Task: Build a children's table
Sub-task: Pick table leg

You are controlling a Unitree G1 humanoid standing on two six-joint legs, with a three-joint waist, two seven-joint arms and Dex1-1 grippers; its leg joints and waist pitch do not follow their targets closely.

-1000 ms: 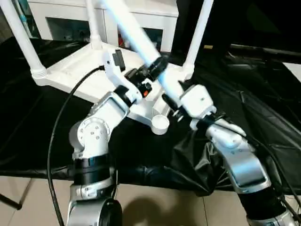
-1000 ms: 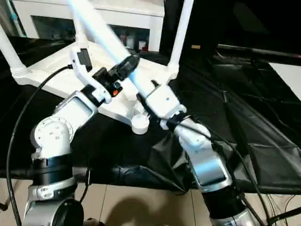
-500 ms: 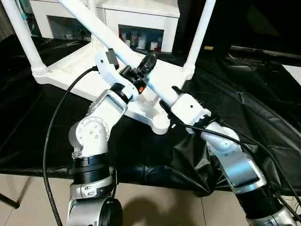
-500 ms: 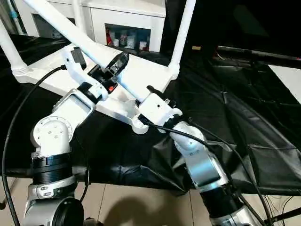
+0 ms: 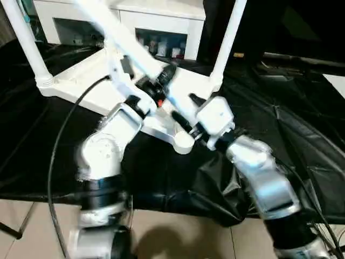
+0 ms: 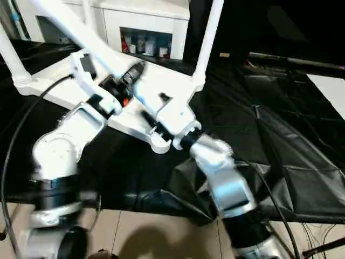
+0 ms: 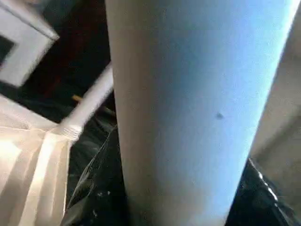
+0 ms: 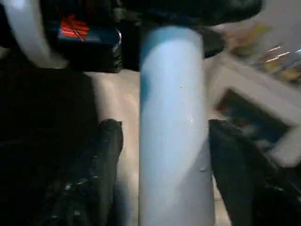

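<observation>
The tabletop (image 5: 108, 81) lies upside down on the black-sheeted work table (image 5: 302, 135), its ribbed underside facing up, filling the head view from about 9 to 12 o'clock. Three legs already stand in corner sockets: one at 10 o'clock (image 5: 24, 46), one near 12 o'clock (image 5: 108, 38) partly hidden behind the arms, and one at 1 o'clock (image 5: 227, 40). The near corner socket (image 5: 183, 141) sits open at picture centre, with nothing in it.

The fourth leg (image 5: 126, 43) slants across the scene from 11 o'clock down toward that socket, crossing in front of the tabletop and hiding part of its near edge. The left gripper (image 5: 161, 83) is clamped on this leg at mid-length; in the left wrist view the tube (image 7: 193, 108) stands between its fingers. The right gripper (image 5: 186, 113) is open around the leg lower down, just above the socket. In the right wrist view its black fingers (image 8: 101, 169) flank the tube (image 8: 174, 141) with slim gaps.

A black cable (image 5: 62, 145) loops off the left arm at 8 o'clock. Beyond the table a white cabinet (image 5: 161, 21) with glass doors runs along 12 o'clock. Crumpled black sheeting (image 5: 221, 189) hangs over the near edge at 5 o'clock.
</observation>
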